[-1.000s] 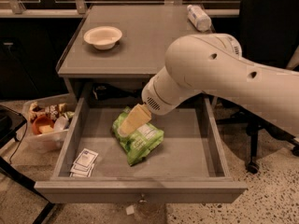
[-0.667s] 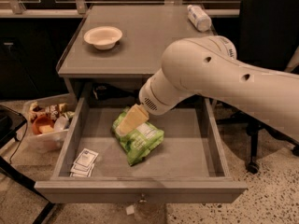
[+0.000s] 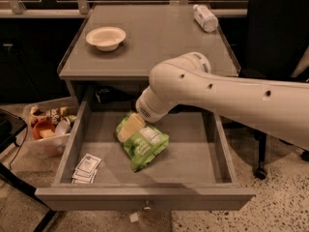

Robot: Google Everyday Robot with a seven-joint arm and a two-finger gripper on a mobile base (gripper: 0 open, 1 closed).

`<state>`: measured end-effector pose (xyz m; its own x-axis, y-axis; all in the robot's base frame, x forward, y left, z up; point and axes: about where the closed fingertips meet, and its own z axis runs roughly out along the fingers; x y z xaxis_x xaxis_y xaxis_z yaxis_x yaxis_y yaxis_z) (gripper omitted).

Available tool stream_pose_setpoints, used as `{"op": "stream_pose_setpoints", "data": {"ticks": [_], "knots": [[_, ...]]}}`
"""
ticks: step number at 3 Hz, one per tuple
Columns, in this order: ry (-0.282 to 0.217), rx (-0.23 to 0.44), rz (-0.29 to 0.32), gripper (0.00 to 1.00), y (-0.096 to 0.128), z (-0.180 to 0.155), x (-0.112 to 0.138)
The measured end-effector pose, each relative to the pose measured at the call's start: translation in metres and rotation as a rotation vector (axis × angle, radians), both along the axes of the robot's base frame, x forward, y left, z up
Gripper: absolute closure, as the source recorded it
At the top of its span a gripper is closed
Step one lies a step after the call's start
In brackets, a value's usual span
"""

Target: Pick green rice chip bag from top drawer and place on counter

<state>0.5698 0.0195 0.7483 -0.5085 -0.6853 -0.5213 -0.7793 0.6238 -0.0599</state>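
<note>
The green rice chip bag (image 3: 145, 148) lies crinkled on the floor of the open top drawer (image 3: 145, 197), left of its middle, with its white label panel facing up. My gripper (image 3: 129, 127), tan at the tip, reaches down from the right into the drawer and rests at the bag's upper left end, touching or just over it. The bag lies on the drawer floor. The grey counter (image 3: 159, 42) is directly above the drawer. My white arm crosses the drawer's back right part and hides it.
A cream bowl (image 3: 106, 36) sits on the counter's left, a plastic bottle (image 3: 204, 17) lies at its back right. Small white paper packets (image 3: 86, 168) lie in the drawer's front left corner. A bin of snacks (image 3: 48, 129) stands on the floor left; a black chair (image 3: 275, 37) right.
My arm and gripper have shifted slightly left and down along the top of the bag. The bag lies in the same place.
</note>
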Motion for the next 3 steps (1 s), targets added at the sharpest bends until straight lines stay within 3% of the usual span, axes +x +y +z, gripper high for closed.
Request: {"op": "stream_pose_setpoints", "data": {"ticks": [2, 3], "knots": [[0.104, -0.093, -0.098, 0.0, -0.01, -0.088, 0.031], [0.155, -0.092, -0.116, 0.0, -0.007, -0.123, 0.038]]}}
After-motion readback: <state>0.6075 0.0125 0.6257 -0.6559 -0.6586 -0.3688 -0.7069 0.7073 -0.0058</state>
